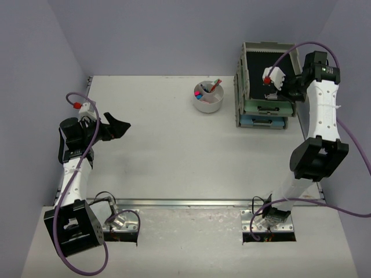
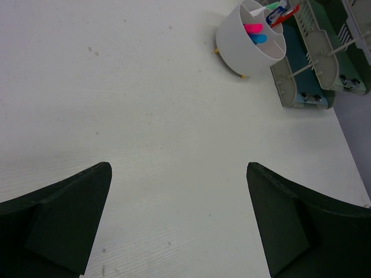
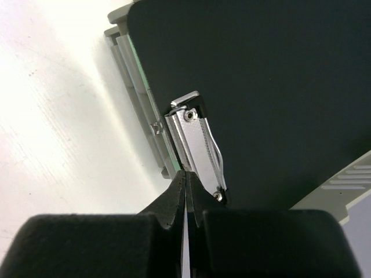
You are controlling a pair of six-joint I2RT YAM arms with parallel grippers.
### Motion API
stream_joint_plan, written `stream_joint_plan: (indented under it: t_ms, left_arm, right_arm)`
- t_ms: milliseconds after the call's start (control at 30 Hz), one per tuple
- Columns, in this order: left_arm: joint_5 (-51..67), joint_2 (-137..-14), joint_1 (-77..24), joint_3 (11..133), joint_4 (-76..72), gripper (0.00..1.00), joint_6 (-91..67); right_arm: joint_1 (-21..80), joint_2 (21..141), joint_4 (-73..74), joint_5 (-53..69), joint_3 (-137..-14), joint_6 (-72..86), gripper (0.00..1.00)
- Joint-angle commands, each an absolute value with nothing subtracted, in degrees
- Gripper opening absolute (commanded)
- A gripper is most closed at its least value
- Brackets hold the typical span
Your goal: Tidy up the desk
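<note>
White desk (image 1: 174,150) between pale lilac walls (image 1: 174,35)

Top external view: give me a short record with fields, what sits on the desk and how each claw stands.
desk: white, metal rail in front
pen cup: white, round, back centre, holds markers
paper trays: grey stack, back right
clipboard: black, on the top tray
left claw: open, over the desk's left side
right claw: shut, tips at the clipboard's metal clip
</note>
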State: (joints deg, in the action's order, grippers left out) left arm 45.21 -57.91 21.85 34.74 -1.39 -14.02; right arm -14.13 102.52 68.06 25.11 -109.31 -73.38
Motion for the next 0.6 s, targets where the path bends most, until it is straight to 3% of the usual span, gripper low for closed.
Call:
stream_joint_plan:
  t_ms: [0,567]
  left_arm:
    - [45.27,-57.39,22.68,34.28,-4.22,1.00,-14.06]
    - [45.18,-57.48,22.76,34.36,-4.05,1.00,-13.80]
  right_arm:
    - [-14.50,103.18,62.84,24.43,-108.54,-71.72,0.00]
    - [-14.50,106.67,58.04,24.08,-108.45,-70.06,0.00]
